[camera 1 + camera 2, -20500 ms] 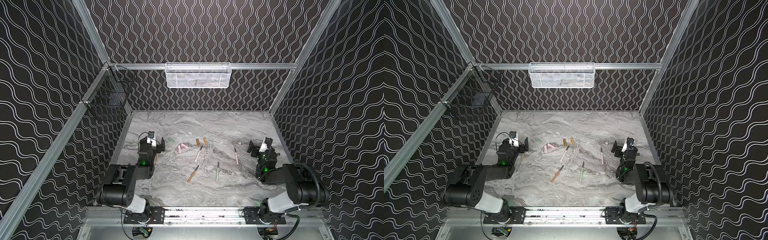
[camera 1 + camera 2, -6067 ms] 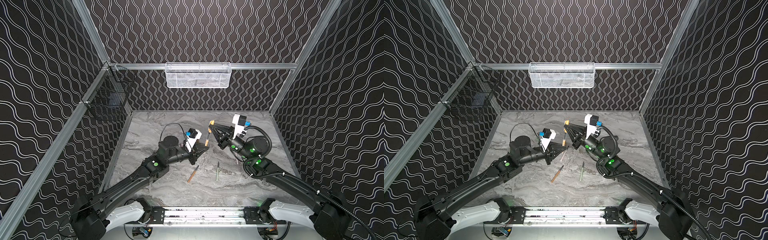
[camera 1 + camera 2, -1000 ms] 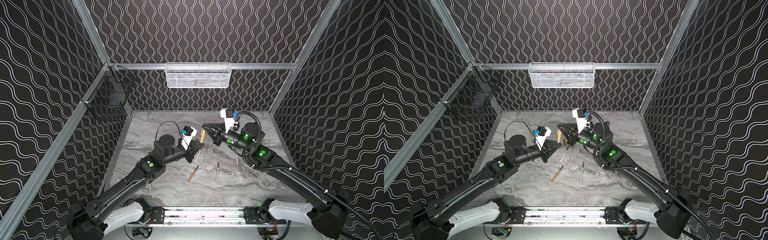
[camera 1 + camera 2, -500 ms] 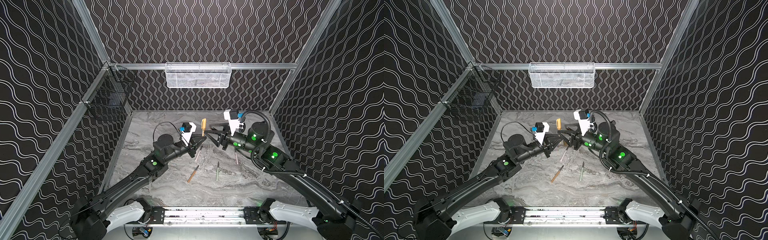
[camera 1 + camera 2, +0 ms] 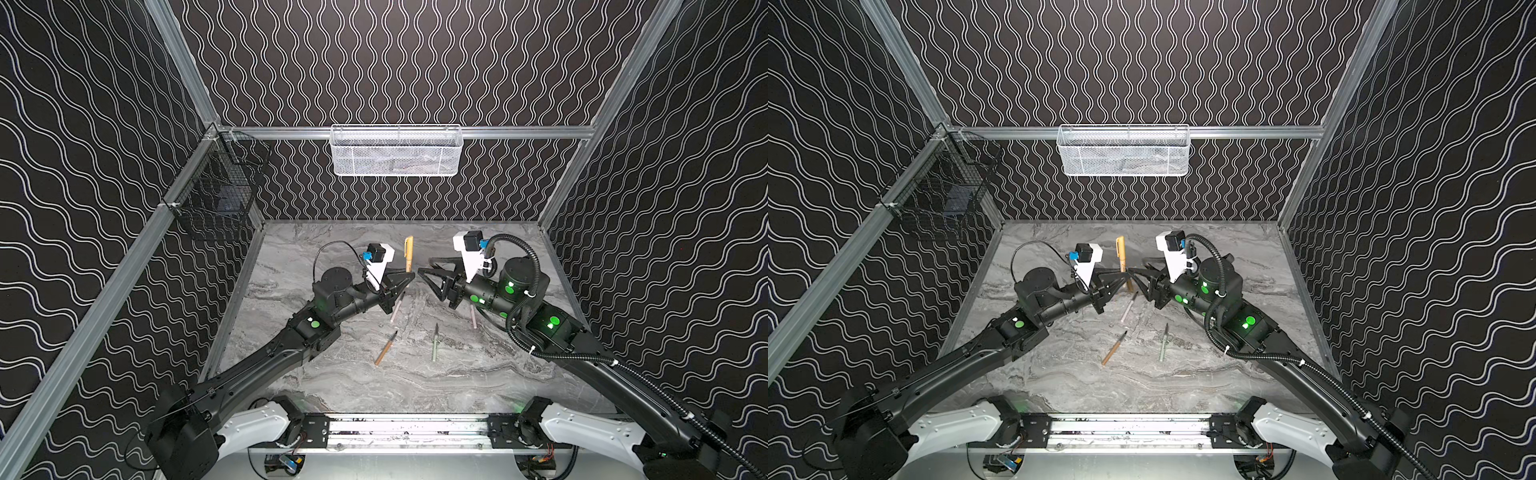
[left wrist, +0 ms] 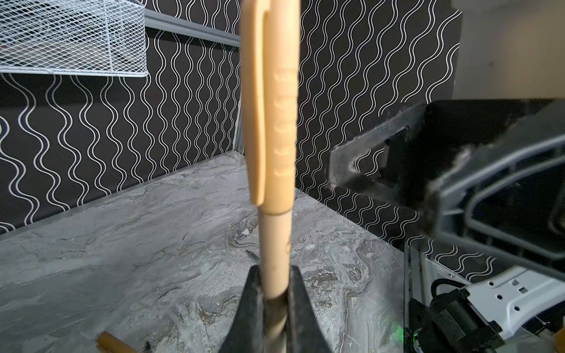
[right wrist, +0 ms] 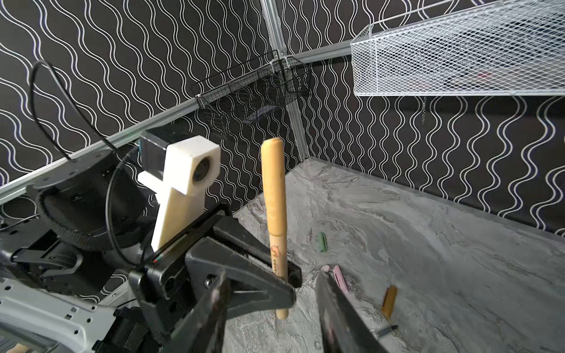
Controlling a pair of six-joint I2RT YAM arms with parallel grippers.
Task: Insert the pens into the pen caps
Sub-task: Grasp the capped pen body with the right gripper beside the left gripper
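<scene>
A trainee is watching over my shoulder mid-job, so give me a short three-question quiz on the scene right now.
1. True or false: the left gripper holds the capped tan pen upright.
2. The right gripper is: A shut on a cap, B open, gripping nothing, C out of view?
3. Fill in: in a top view, the loose pen right of the bare tan pen on the table is pale ____.
Key: 1 true; 2 B; 3 green.

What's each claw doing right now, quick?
Left claw: closed, holding the capped pen upright.
Right claw: open, holding nothing.
</scene>
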